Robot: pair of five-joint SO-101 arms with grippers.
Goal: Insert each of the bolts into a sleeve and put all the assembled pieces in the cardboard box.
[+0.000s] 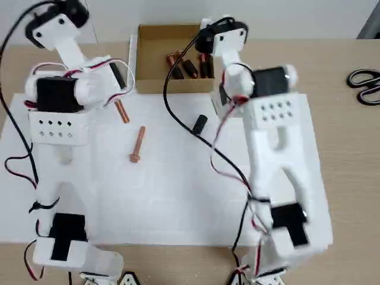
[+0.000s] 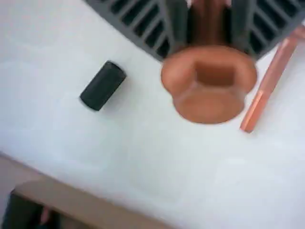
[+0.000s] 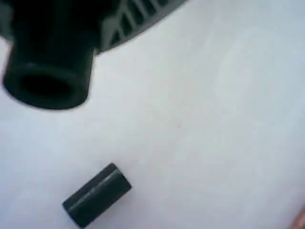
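High view: wooden table (image 1: 344,136) carries a white foam board (image 1: 166,202) across most of its middle, both arms standing over it. Cardboard box (image 1: 149,59) sits at the board's far edge, between the two arms. It holds several assembled pieces (image 1: 190,65), copper bolts in black sleeves, bunched toward its right side. Scissors (image 1: 365,83) lie on bare table, far right, well apart from everything else. Left gripper (image 2: 207,26) is pinched on the shank of the held bolt (image 2: 207,88), copper, flanged head pointing at the wrist camera, tip hanging just above the board near the box's left corner. Loose bolt (image 1: 138,144) lies flat on the board, near the held one but not touching it. Right gripper (image 3: 50,24) is clamped on the held sleeve (image 3: 47,67), black, open bore facing the wrist camera, above the board just in front of the box's right end. Loose sleeve (image 1: 199,123) lies on its side on the board, between the two grippers and nearer the right one.
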